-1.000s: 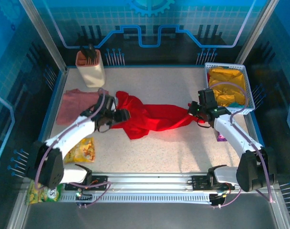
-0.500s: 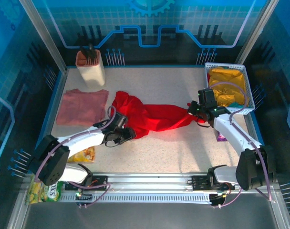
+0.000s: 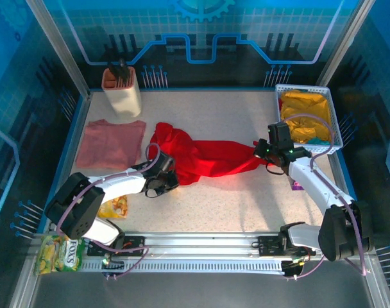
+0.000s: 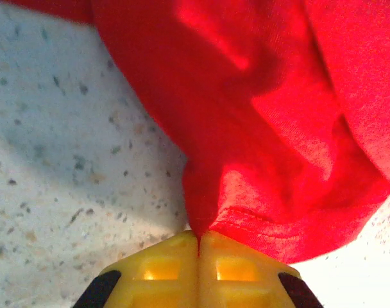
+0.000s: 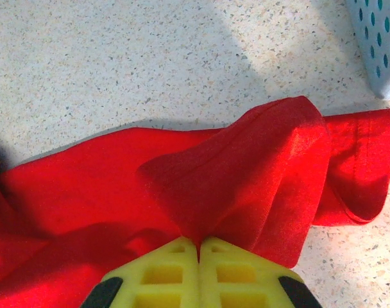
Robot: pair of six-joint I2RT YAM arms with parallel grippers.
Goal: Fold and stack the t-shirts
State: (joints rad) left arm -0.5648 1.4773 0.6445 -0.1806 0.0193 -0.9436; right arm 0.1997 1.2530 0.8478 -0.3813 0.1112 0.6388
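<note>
A bright red t-shirt (image 3: pixel 208 159) lies crumpled and stretched across the middle of the table. My left gripper (image 3: pixel 171 178) is shut on its near-left hem; in the left wrist view the red t-shirt (image 4: pixel 272 147) is pinched between the yellow fingers (image 4: pixel 237 269). My right gripper (image 3: pixel 262 154) is shut on the shirt's right end, and in the right wrist view a fold of the red t-shirt (image 5: pixel 246 173) runs down into the closed yellow fingers (image 5: pixel 163 273). A dusty-pink t-shirt (image 3: pixel 111 143) lies folded flat at the left, apart from both grippers.
A white basket (image 3: pixel 334 131) holding yellow cloth stands at the back right, its corner (image 5: pixel 378 45) close to my right gripper. A beige container (image 3: pixel 122 93) stands at the back left. Snack packets lie at the near left (image 3: pixel 111 206) and off the table's front (image 3: pixel 57 253).
My left gripper came down from near the pink shirt to the red shirt's near-left hem and shut on it. The right gripper has stayed shut on the shirt's right end.
</note>
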